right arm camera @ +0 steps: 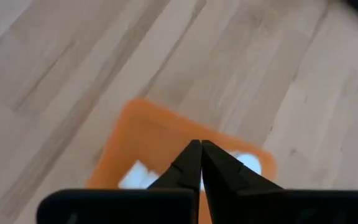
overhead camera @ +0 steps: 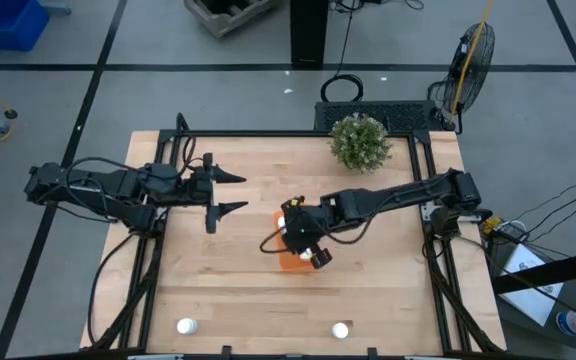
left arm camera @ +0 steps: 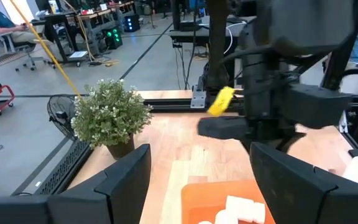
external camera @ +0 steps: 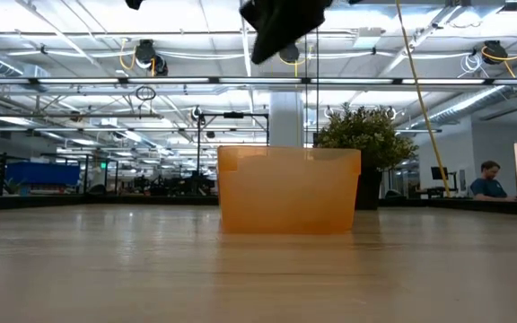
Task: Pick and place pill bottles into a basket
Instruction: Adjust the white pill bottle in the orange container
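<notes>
Right gripper [right arm camera: 200,149] is hovering clenched and empty above the basket [right arm camera: 148,134], which is holding some pill bottles [left arm camera: 244,208], while two more [overhead camera: 186,325] are standing well apart from it; they are looking light, rigid and smooth, so I am judging a mid-body grasp best.

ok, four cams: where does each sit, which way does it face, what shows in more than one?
High: overhead, straight down; both arms, left pincer open beside the basket.
Low: table height, level across at the basket; arm part above.
Left wrist: looks past its own fingers at the right arm, plant.
Right wrist: looks down; right pincer shut above pill bottles.
Shared: basket in all; plant in three.
</notes>
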Controlling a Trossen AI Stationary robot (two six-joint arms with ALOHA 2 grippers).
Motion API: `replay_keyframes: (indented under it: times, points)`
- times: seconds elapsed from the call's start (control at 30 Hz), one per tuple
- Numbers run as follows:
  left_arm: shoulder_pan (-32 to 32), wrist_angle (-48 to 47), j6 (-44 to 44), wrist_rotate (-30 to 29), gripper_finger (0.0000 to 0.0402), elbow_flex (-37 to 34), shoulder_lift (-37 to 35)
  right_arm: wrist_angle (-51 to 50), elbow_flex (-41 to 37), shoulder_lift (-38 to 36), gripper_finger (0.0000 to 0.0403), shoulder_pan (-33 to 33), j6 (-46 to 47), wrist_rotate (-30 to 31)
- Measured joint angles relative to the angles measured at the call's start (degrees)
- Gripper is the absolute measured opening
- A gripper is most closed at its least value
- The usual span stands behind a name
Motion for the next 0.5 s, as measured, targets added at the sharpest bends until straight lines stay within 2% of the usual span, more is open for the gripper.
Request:
replay_keyframes:
  times: [0.2, 0.4, 0.5]
  points:
    - [0.0, -0.9, 0.2, 0.0, 0.0278, 0.0, 0.0, -5.5, -0.1, -0.2, 0.0001, -1.9, 1.5, -6.9]
    - [0.0, -0.8, 0.9, -0.1, 0.0278, 0.0, 0.0, -11.8, -0.1, -0.2, 0.0000, -2.4, 3.0, -18.2]
    - [0.0, -0.2, 0.9, -0.1, 0.0278, 0.0, 0.0, -13.8, -0.1, -0.2, 0.0000, -2.4, 2.4, -19.3]
